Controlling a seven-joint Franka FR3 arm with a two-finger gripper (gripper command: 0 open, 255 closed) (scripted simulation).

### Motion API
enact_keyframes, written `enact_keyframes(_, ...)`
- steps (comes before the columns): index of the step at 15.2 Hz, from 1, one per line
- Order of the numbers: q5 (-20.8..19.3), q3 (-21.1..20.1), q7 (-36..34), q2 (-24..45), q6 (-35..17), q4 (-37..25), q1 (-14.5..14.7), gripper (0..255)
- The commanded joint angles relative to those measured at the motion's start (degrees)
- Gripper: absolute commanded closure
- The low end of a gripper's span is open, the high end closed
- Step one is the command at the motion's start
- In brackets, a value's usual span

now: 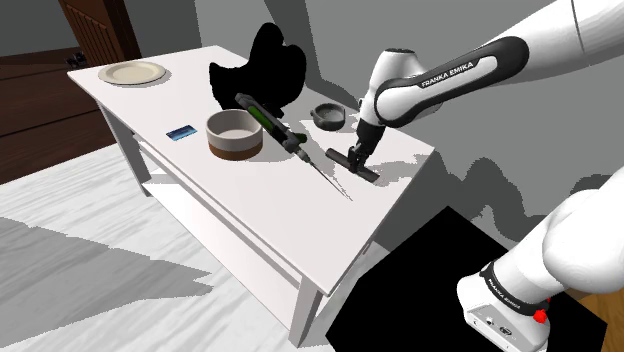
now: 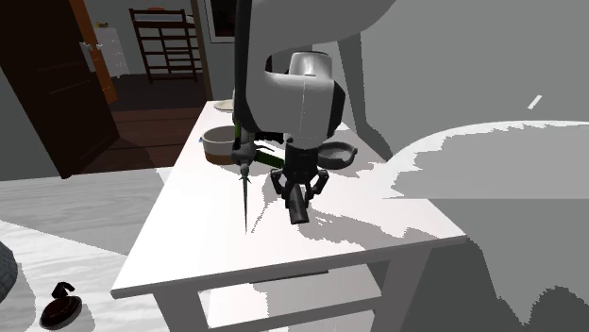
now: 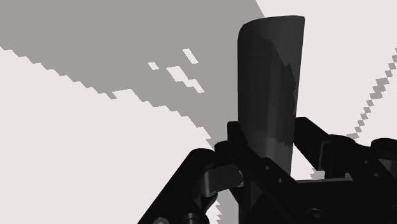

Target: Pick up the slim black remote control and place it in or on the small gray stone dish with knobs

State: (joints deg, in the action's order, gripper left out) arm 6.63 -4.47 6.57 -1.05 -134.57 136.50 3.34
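There was one table. On it stood one plate, one bowl, one small dark dish, one blue card, one long pointed tool and one black shape. There was also one remote and one gripper.

shoulder and second exterior views face oppositely across the table; wrist close.
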Motion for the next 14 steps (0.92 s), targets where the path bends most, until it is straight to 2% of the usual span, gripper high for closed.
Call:
enact_keyframes(1,-0.07,0.03,-0.09,-0.90,1.45,-0.53,-0.03,255)
enact_keyframes(14,-0.45,0.22,-0.85,-6.59,11.76,-5.16,-0.18,255)
